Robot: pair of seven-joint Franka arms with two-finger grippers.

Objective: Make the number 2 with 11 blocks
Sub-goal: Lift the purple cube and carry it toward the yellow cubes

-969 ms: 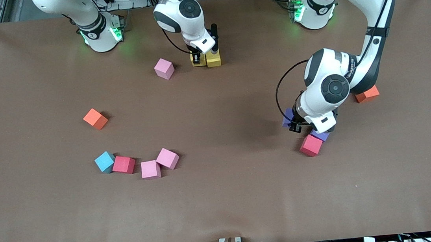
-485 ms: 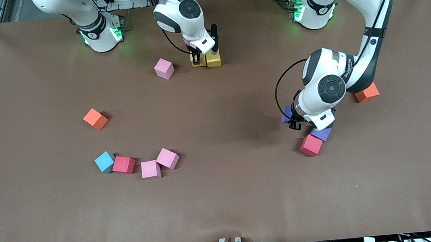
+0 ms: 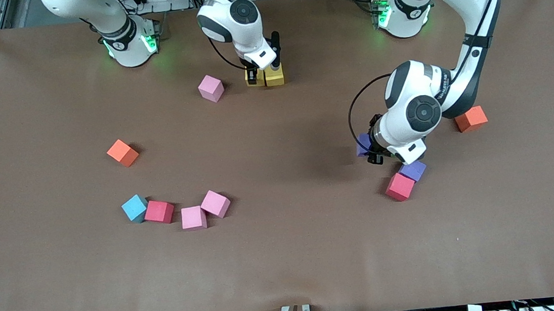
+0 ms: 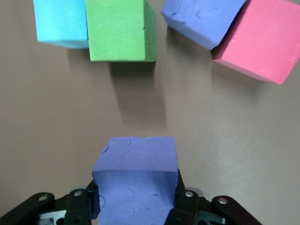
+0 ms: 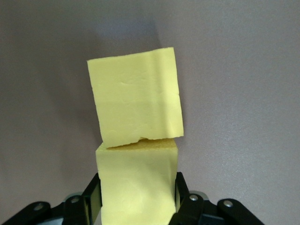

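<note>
The middle of the brown desk (image 3: 285,139) lies bare, giving wide passage between the arms. Toward the right arm's end, a row of blue, red and two pink foam cubes (image 3: 193,217) sit close together, leaving a small gap between red and pink. A purple foam cube (image 3: 413,170) and red foam cube (image 3: 400,186) touch below the left gripper (image 3: 375,157).

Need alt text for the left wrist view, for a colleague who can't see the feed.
The left gripper is shut on a purple cube above the brown table. On the table ahead sit a light blue cube, a green cube, another purple cube and a red cube.
</note>
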